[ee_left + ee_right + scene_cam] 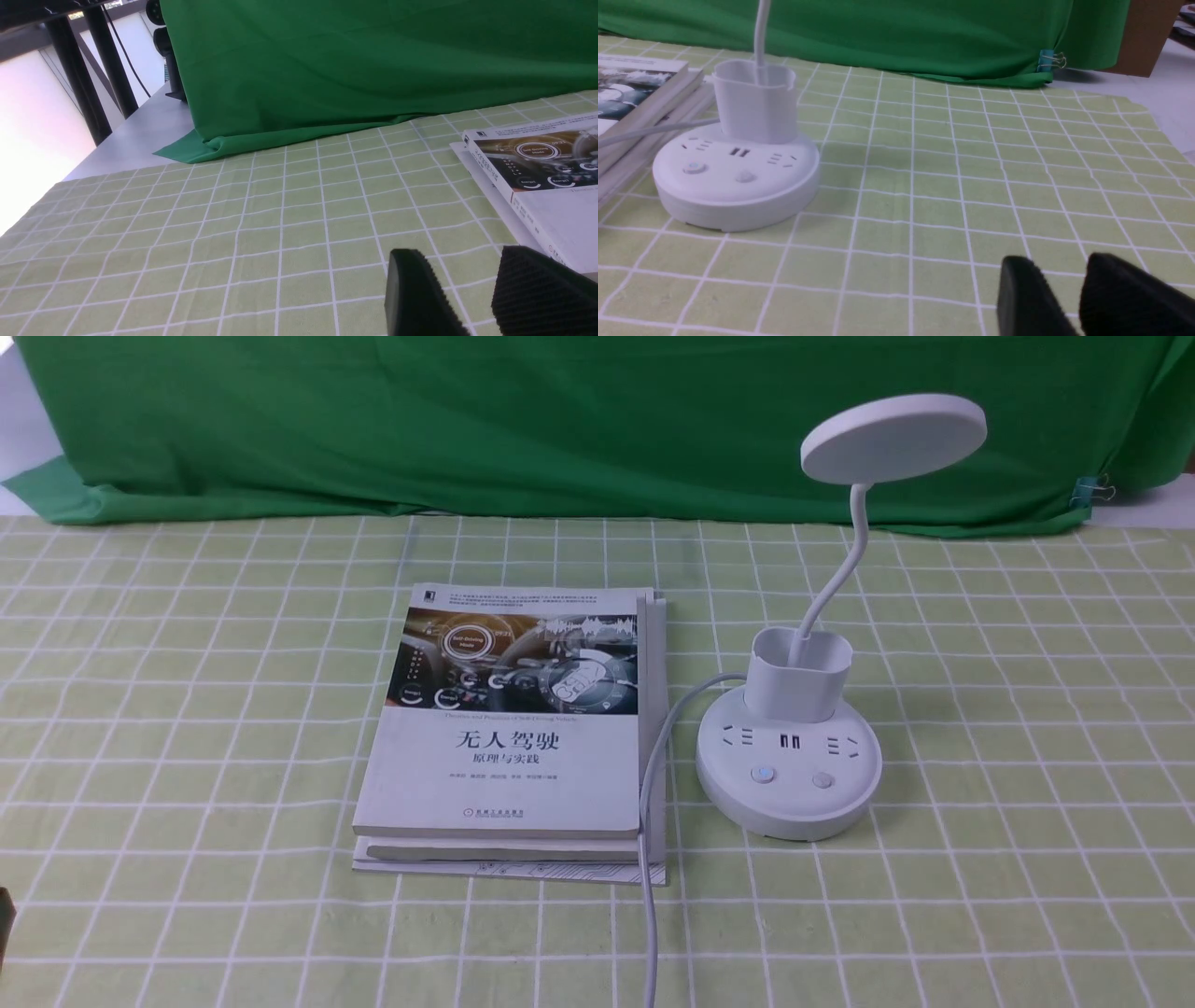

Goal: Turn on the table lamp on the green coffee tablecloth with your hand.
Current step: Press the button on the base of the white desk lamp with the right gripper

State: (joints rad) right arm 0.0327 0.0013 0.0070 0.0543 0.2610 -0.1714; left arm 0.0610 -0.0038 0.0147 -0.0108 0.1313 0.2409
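Black tips of the right pincer [1057, 268] stand narrowly apart, empty, over the green coffee tablecloth [952, 186], with the table lamp [738, 177] ahead, well apart. Its cup-shaped holder [752, 107] holds the neck [761, 32]. Left pincer [458, 261] is likewise narrow and empty, a book [551, 186] just beside it.

The left gripper [460, 275] holds its ribbed black fingers [537, 298] slightly parted (only the tips show). The right gripper [1062, 280] does likewise, its gap narrower.

The book [509, 728], just past the left fingers [420, 289], says 无人驾驶 in big letters, with 原理与实践 under that. A round sign [476, 644] on its cover picture reads Self-Driving Mode.
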